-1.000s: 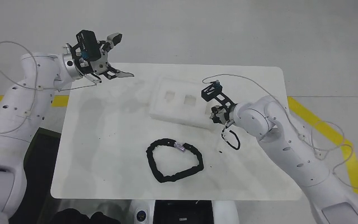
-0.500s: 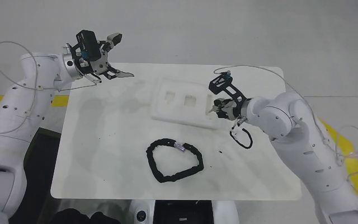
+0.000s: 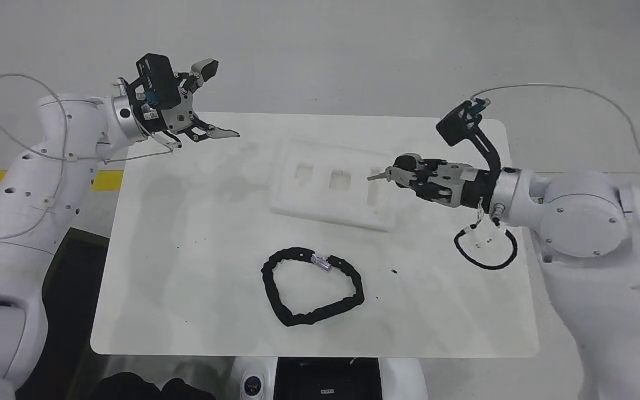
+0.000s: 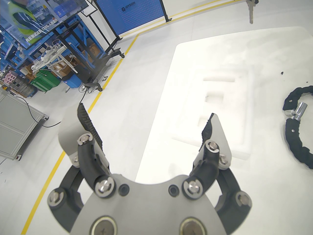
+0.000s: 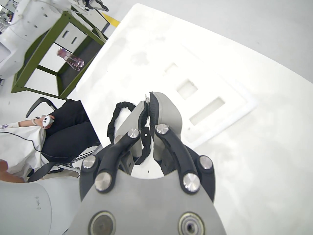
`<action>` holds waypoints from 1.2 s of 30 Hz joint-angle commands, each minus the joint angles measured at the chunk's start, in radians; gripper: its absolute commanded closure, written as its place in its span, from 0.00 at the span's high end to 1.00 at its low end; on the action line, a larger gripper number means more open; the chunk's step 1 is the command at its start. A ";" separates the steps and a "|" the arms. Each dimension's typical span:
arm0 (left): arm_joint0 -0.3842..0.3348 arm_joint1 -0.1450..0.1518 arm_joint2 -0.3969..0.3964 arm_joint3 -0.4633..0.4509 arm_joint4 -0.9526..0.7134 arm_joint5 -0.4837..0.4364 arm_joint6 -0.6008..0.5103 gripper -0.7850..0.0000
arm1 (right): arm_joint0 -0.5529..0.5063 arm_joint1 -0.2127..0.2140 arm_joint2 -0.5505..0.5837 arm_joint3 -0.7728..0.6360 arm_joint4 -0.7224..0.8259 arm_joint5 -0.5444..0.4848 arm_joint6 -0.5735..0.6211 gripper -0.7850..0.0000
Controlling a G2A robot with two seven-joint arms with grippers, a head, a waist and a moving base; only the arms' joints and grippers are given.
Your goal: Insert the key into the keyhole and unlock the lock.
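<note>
A black fabric-covered chain lock point(image 3: 308, 290) lies in a loop on the white table, front centre, its silver lock cylinder point(image 3: 321, 263) on the far side of the loop. My right gripper point(image 3: 393, 174) hovers over the right end of the foam tray, shut on a small metal key point(image 3: 377, 176) that points left. In the left wrist view the key point(image 4: 251, 13) hangs from that far gripper, and the chain lock point(image 4: 297, 133) with its cylinder point(image 4: 299, 110) lies at the side. My left gripper point(image 3: 205, 100) is open and empty above the table's far left corner, also seen close up point(image 4: 146, 116).
A white foam tray point(image 3: 300, 200) with three rectangular recesses sits behind the chain, also seen as the tray point(image 5: 244, 103). A black cable loop point(image 3: 487, 250) hangs under the right wrist. A green metal frame point(image 5: 49, 57) stands off the table's left side.
My right arm has swung right and risen from the foam tray's right end, turning the gripper sideways with the key in it. The left arm has not moved.
</note>
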 commanded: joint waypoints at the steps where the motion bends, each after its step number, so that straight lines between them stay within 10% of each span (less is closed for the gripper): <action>1: 0.000 0.000 0.000 0.000 0.000 0.000 0.000 1.00 | -0.010 0.004 0.026 0.003 0.017 -0.010 -0.004 0.00; 29: 0.000 0.000 0.000 0.000 0.000 0.000 0.000 1.00 | -0.106 0.024 0.176 0.030 0.123 -0.086 -0.093 0.00; 36: 0.063 0.006 -0.009 -0.136 -0.028 -0.027 -0.059 1.00 | -0.106 0.024 0.176 0.030 0.123 -0.086 -0.093 0.00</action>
